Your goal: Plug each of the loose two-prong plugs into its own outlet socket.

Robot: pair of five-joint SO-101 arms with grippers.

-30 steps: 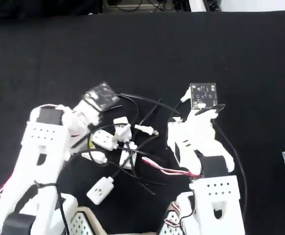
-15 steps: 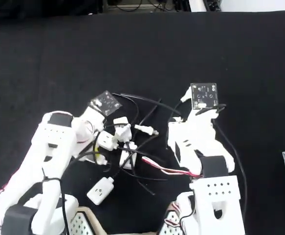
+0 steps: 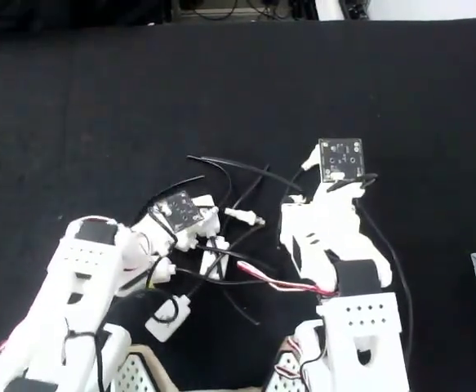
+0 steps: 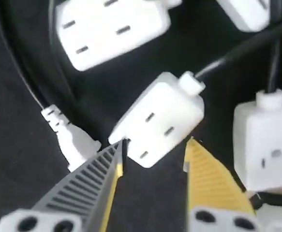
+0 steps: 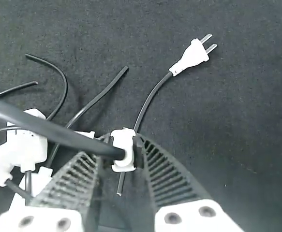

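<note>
A robotics lab bench, by the look: black cloth [image 3: 401,90] under two white printed arms [image 3: 335,237], equipment cables [image 3: 213,10] far beyond them.

No text, label, brand, number or sign legible to us on the desk [image 3: 99,98] or sockets [image 4: 155,121].

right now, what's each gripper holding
left gripper: open, fingertips either side of a white outlet socket.
right gripper: closed on a small white connector.

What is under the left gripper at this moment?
A white outlet socket, slots up, one corner between the left gripper's open jaws, its cable leaving the other end. The black cloth beneath it is partly covered.
</note>
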